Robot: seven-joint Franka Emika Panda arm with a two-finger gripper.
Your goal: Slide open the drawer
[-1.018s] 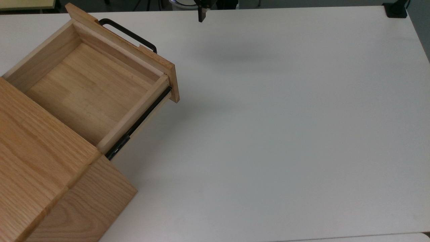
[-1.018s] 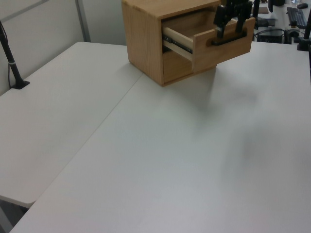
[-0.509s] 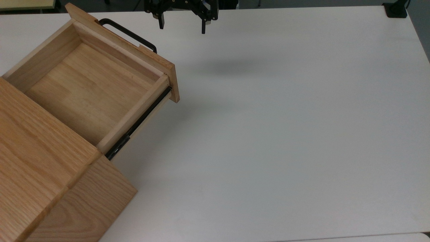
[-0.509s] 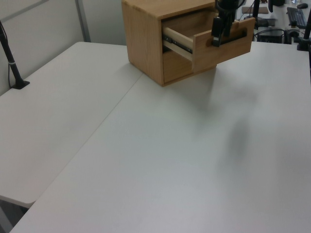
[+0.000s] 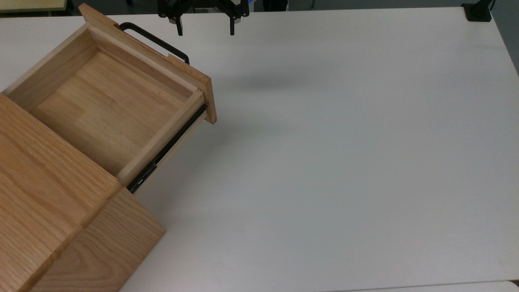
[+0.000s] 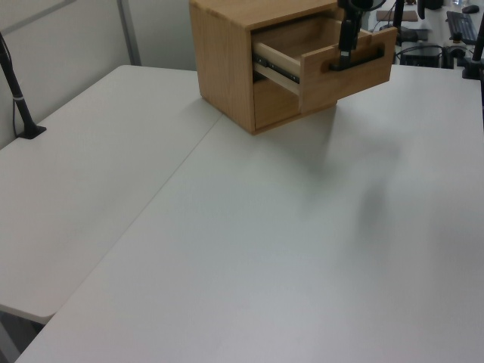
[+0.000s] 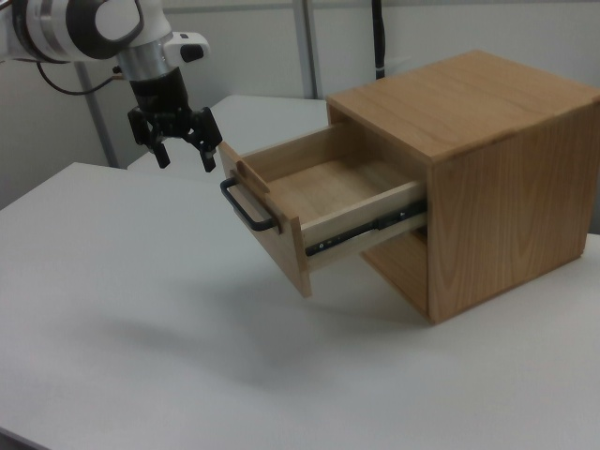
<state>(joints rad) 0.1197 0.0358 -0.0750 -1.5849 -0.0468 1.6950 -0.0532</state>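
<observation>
The oak drawer stands pulled far out of its cabinet, its inside bare. Its black bar handle sits on the front panel, and a black side rail is exposed. My gripper hangs open in the air beyond the handle, apart from it, with nothing between its fingers. In the right view the gripper hovers to the left of and above the handle, fingers pointing down. In the left view the gripper overlaps the drawer front.
The cabinet rests at one corner of a wide white table. A black clamp base sits at the top view's far right corner. A black post stands at the left view's left edge.
In the top view the gripper has come in from the upper edge and shifted left toward the handle, both spread fingers now showing. The drawer has not moved.
</observation>
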